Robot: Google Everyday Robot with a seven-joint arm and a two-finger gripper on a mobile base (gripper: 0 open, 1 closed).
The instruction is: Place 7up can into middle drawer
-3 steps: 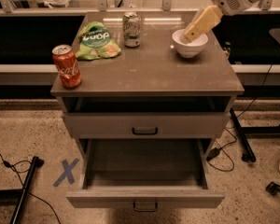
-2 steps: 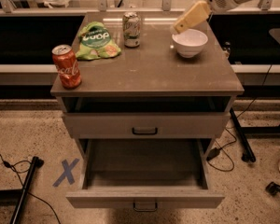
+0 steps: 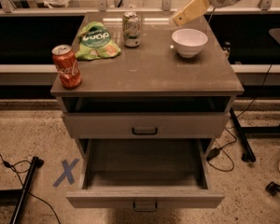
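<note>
Closest to me, the middle drawer stands pulled well out, its small dark handle facing me and its floor showing nothing inside, so I judge the receiving end of the job ready. Left of it, a blue tape X marks the speckled floor. Above sits the upper drawer front, pushed in, and over that the bench. On the bench's near left corner stands a red Coca-Cola can, which I must leave alone. Further back on the left lies a green chip bag, and on the right a white bowl. The 7up can stands upright at the rear, just beside the bag's right edge and well apart from the bowl. Farthest of all, the gripper hangs above the bowl's far rim, off to the can's right, touching nothing that I can see and carrying nothing; whether it is apart or together I cannot tell. I read this as the reach, with the pick not yet made. Next I would carry the gripper left until it is over the can, come down around its body without nudging the bag, clamp, lift, then bring it forward and down into the drawer.
</note>
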